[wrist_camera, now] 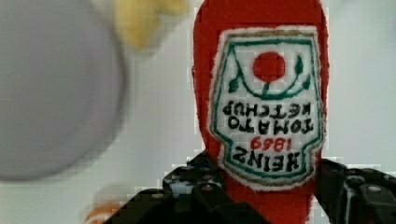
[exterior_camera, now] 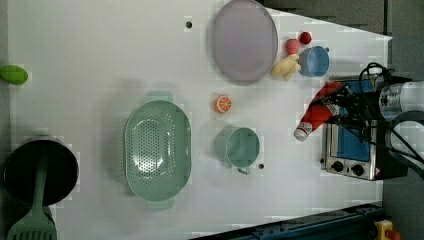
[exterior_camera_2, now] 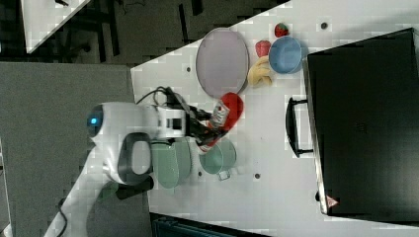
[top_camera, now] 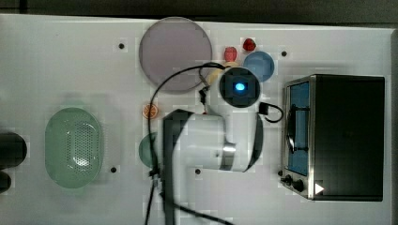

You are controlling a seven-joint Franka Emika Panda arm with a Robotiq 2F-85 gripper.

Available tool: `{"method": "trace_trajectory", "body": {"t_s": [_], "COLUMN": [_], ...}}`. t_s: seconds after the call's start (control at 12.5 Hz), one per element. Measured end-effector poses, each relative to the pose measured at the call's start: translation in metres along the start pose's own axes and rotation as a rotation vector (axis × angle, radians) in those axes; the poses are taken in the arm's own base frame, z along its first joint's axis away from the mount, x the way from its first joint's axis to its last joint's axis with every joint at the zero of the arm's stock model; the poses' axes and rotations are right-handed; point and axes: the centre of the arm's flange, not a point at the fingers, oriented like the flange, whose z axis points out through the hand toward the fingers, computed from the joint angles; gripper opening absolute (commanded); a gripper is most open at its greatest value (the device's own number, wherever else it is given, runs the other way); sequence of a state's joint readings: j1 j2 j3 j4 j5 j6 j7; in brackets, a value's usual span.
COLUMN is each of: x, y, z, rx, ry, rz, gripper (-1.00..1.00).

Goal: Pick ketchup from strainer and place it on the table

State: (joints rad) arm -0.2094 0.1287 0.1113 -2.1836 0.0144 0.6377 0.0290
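The end effector is clamped on the ketchup, holding the red bottle up off the counter. In the left view the bottle sits at the right of the frame, tilted, with its white cap at the lower left end, just in front of the toaster oven. In the right view the ketchup is near the frame's middle, below the grey plate and above the teal mug. The wrist view shows the ketchup close up, its white label reading upside down, with dark fingers on either side of its narrow end.

The strainer lies at the lower left of the left view, pale green and holding nothing, well apart from the bottle. In the top view the strainer is at the left of the frame, and the arm covers the middle.

An orange slice lies between the grey plate and the mug in the left view. At the upper right of that frame a blue bowl sits with a yellow item and two red pieces beside it. A dark pot with a green spatula occupies the lower left corner.
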Motion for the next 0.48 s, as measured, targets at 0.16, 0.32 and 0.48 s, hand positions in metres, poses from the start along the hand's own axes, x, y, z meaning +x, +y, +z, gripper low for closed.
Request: {"method": "trace_trajectory", "body": {"t_s": [0.16, 0.32, 0.48], "x": [0.008, 0.009, -0.004], "y": [0.016, 0.013, 0.017], "z": [0.031, 0.068, 0.110], "rx": [-0.026, -0.014, -0.055], "ry": [-0.027, -0.023, -0.062], "rz": [0.018, 0.009, -0.010], "gripper": [0.21, 0.63, 1.00]}}
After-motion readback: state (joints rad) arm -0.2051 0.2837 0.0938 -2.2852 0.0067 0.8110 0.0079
